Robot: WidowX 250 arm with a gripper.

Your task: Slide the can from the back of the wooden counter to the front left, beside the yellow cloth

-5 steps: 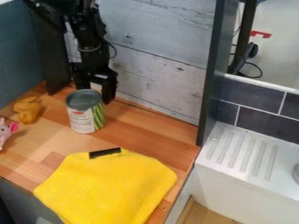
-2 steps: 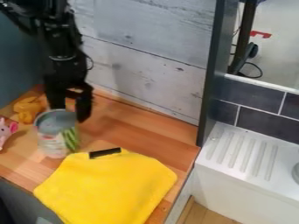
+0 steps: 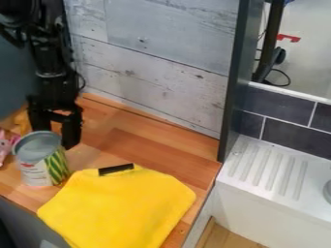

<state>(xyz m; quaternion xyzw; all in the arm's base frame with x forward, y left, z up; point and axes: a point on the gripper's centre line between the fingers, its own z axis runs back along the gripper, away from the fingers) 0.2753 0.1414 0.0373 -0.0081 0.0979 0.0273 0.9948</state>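
Observation:
The black gripper [image 3: 56, 134] hangs low at the left of the counter, its two fingers apart. Directly in front of it stands an upright can [image 3: 36, 169] with a grey top and a white and green label. One finger goes down behind the can's rim; the other is at its right side, touching or very close. A yellow cloth [image 3: 119, 206] with a black strip at its back edge lies flat to the right of the can, close to its base.
A pink toy [image 3: 5, 144] sits at the left edge beside the can, and an orange-brown toy [image 3: 22, 122] is partly hidden behind the gripper. A dark upright panel [image 3: 234, 92] divides the wooden counter [image 3: 155, 150] from the white ribbed sink ledge [image 3: 268, 169].
The gripper and the can have moved together toward the front left, bringing the can near the pink toy and the counter's front edge. Cloth and toys have stayed put.

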